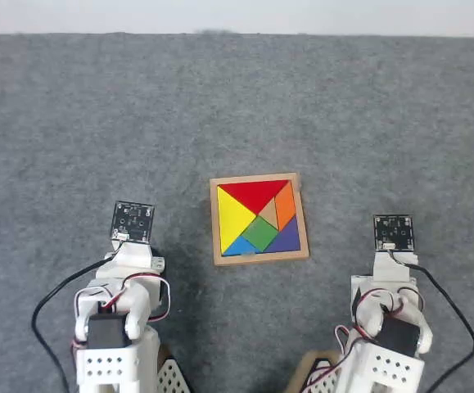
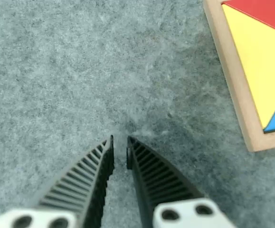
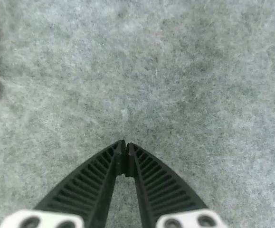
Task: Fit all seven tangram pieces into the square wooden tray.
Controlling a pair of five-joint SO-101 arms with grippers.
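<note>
Where the tray (image 1: 258, 259) lies, tangram pieces (image 1: 235, 218) fill it (seven).

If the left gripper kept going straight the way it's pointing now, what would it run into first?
Probably just the grey felt table cover: the left gripper points at bare cover, and the square wooden tray lies off to its side.
</note>
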